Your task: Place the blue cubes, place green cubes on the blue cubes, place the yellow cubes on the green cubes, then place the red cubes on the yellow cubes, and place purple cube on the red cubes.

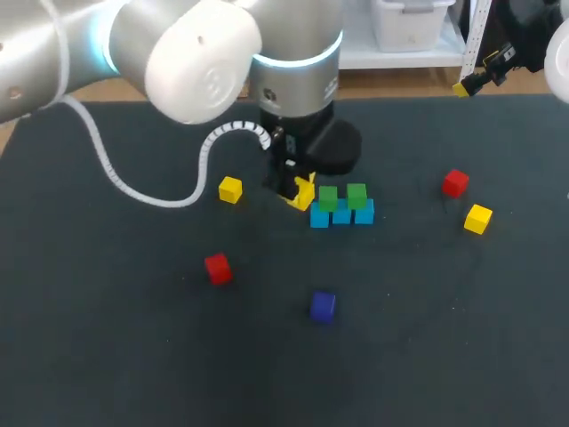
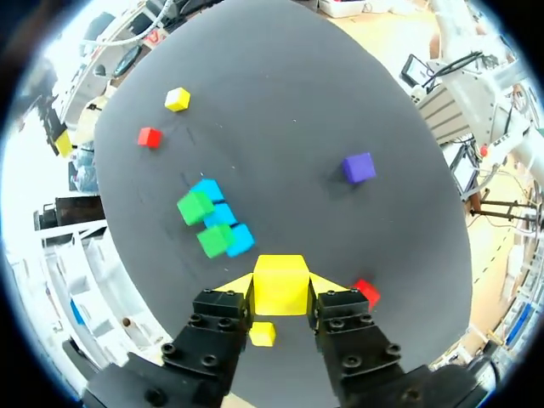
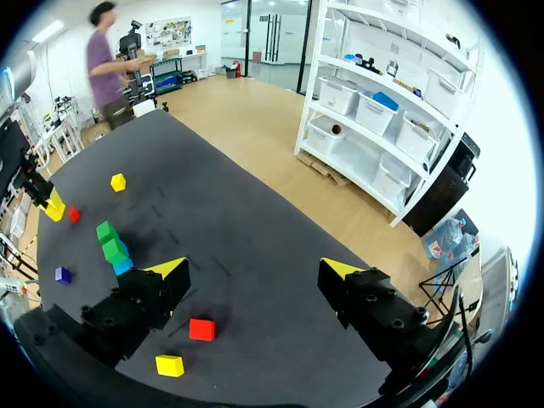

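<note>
Yellow cube clamped between the left fingers, one tip pressed to each side. Just ahead of these fingers and a little to one side is a row of three blue cubes, with small gaps between them. Two green cubes sit on top of the row. From the head view, the held cube hangs just beside the end of that row.

Under the left fingers a second yellow cube lies on the dark bench. A red cube lies just beside the fingertip on the side away from the row. The purple cube is ahead, well apart from the stack. Far ahead, past the stack, are a far red cube and a far yellow cube, near each other.

Right fingers are spread wide apart with nothing between them, well away from the stack. The far red cube and far yellow cube lie on the bench below them, near one tip.
</note>
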Robot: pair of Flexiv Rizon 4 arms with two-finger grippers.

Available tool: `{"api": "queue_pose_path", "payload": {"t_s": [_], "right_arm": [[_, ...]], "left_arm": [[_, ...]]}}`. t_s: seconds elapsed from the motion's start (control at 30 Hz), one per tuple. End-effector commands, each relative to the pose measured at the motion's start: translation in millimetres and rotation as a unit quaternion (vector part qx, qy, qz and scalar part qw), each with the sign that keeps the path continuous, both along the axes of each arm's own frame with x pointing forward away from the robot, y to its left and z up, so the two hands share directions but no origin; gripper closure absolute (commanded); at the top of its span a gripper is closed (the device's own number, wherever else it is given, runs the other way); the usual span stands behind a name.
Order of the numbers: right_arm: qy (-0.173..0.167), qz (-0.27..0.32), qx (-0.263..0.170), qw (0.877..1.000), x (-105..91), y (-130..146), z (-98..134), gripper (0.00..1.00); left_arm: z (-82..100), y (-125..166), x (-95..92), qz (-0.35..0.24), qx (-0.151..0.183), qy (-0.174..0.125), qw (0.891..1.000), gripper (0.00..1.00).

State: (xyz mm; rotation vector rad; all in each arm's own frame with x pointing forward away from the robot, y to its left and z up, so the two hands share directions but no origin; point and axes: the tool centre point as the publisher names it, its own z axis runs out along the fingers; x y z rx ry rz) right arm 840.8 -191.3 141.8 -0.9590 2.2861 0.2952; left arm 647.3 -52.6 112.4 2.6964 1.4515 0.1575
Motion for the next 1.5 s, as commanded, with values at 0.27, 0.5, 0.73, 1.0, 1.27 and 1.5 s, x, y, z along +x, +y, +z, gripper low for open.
{"api": "queue_pose_path", "payload": {"t_s": [0.27, 0.5, 0.73, 1.0, 1.27, 1.5], "right_arm": [[0.0, 0.0, 0.0, 1.0, -1.4, -0.6, 0.6, 0.0], [0.0, 0.0, 0.0, 1.0, -1.4, -0.6, 0.6, 0.0], [0.0, 0.0, 0.0, 1.0, -1.4, -0.6, 0.6, 0.0], [0.0, 0.0, 0.0, 1.0, -1.4, -0.6, 0.6, 0.0], [0.0, 0.0, 0.0, 1.0, -1.4, -0.6, 0.6, 0.0], [0.0, 0.0, 0.0, 1.0, -1.4, -0.6, 0.6, 0.0]], "left_arm": [[3.1, -36.3, 20.8, -0.016, 0.006, 0.015, 1.0, 1.0], [4.1, -39.7, 23.1, -0.021, 0.003, 0.017, 1.0, 1.0], [7.2, -40.7, 18.8, -0.044, -0.024, 0.015, 0.999, 1.0], [7.4, -40.3, 18.0, -0.047, -0.028, 0.017, 0.998, 1.0], [7.4, -40.3, 18.0, -0.047, -0.028, 0.017, 0.998, 1.0], [7.6, -31.0, 16.4, -0.014, -0.021, 0.025, 0.999, 1.0]]}}
